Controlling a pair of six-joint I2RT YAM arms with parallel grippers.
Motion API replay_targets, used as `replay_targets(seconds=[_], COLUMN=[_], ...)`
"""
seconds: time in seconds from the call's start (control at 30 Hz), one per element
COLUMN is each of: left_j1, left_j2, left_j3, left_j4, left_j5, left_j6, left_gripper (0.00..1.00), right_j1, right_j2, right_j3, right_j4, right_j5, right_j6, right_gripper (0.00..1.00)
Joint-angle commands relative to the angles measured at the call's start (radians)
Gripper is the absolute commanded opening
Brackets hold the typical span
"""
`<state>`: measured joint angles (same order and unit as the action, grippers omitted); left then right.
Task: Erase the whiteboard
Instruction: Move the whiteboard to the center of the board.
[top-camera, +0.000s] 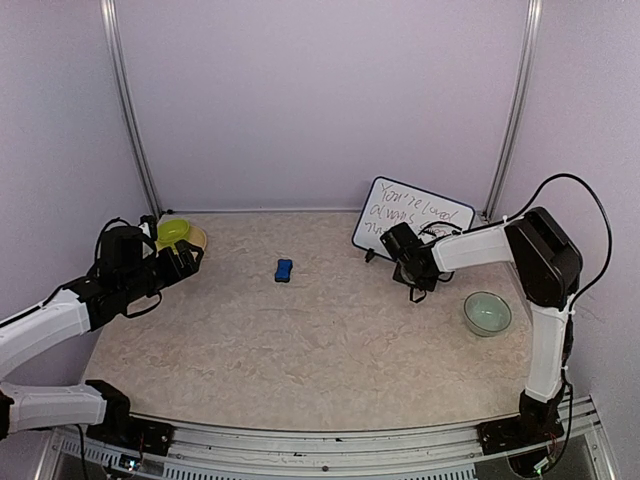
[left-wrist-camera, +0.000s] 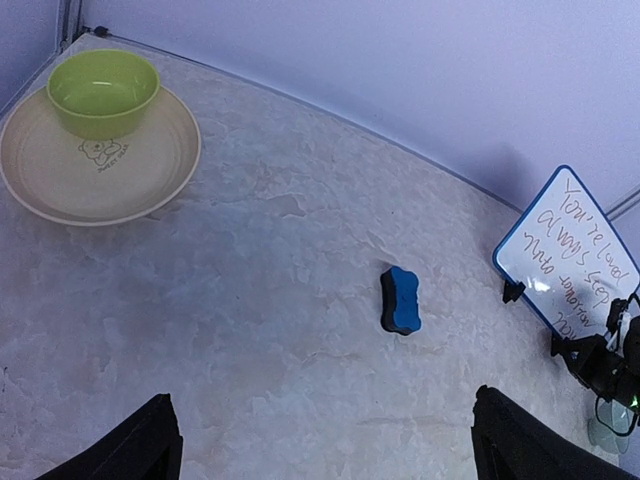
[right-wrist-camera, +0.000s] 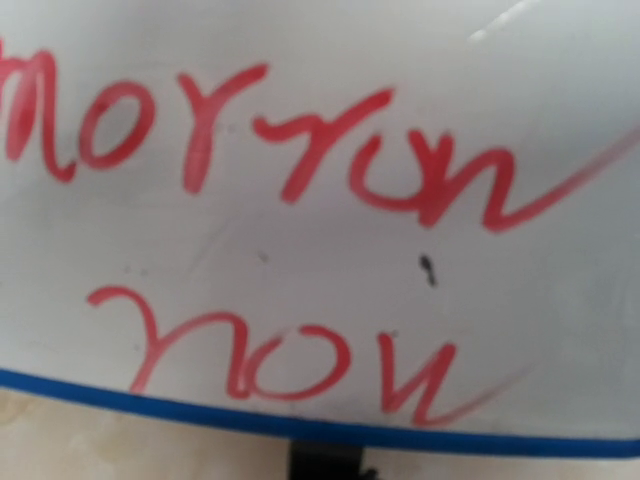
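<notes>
The whiteboard (top-camera: 412, 215) stood propped on its legs at the far right of the table (top-camera: 300, 340), leaning back toward the rear wall. Its face was covered in red handwriting from top to bottom. In the right wrist view the lowest lines (right-wrist-camera: 300, 150) read sharp and whole above the blue frame, with only a few faint smudges near the right edge. No part of the board looked wiped, so the erasing appeared not to have begun.

The eraser (top-camera: 284, 270), a small blue block with a dark underside, lay alone near the middle of the table. It was well apart from both arms and from the board, and neither claw held it.

The right gripper (top-camera: 412, 280) hung just in front of the board's lower edge, its camera close against the writing. Its jaws were closed narrow. Whether it touched the board could not be told.

The left gripper (top-camera: 185, 258) hovered at the far left near a green bowl (left-wrist-camera: 104, 92) on a plate (left-wrist-camera: 60, 185), its jaws spread wide and empty. Its dark fingers (left-wrist-camera: 130, 450) framed the bottom of its own view, with the eraser ahead of them.

By this reading all the work was left: taking up the eraser, carrying it to the board, and rubbing out every line.
</notes>
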<state>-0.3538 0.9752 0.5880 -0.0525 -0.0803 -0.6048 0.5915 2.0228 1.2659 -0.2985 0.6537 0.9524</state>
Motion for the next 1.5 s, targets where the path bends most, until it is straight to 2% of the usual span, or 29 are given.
replay_targets(seconds=[0.0,0.63,1.03,1.23,1.47], left_j1=[-0.005,-0.006,-0.020,-0.079,-0.136], left_j2=[-0.012,-0.013,0.010,0.076,0.187], left_j3=[-0.012,-0.027,-0.045,-0.043,0.020], left_j4=[0.017,0.029,0.040,0.059,0.065], left_j5=[0.011,0.025,0.002,-0.058,-0.129], left_j6=[-0.012,-0.030,-0.050,-0.078,-0.075], left_gripper=[0.98,0.99,0.99,0.99,0.99], right_j1=[0.035,0.161,0.210,0.228,0.231], right_j2=[-0.026,-0.009,-0.001,0.001,-0.035], right_j3=[-0.027,-0.045,-0.040,-0.032,-0.038], right_j4=[0.054,0.188,0.188,0.172,0.160], right_j5=[-0.033,-0.088,-0.087,-0.083,-0.091], right_j6=[-0.077,-0.166,-0.160,-0.145,-0.148], right_gripper=[0.08,0.10,0.11,0.17,0.30])
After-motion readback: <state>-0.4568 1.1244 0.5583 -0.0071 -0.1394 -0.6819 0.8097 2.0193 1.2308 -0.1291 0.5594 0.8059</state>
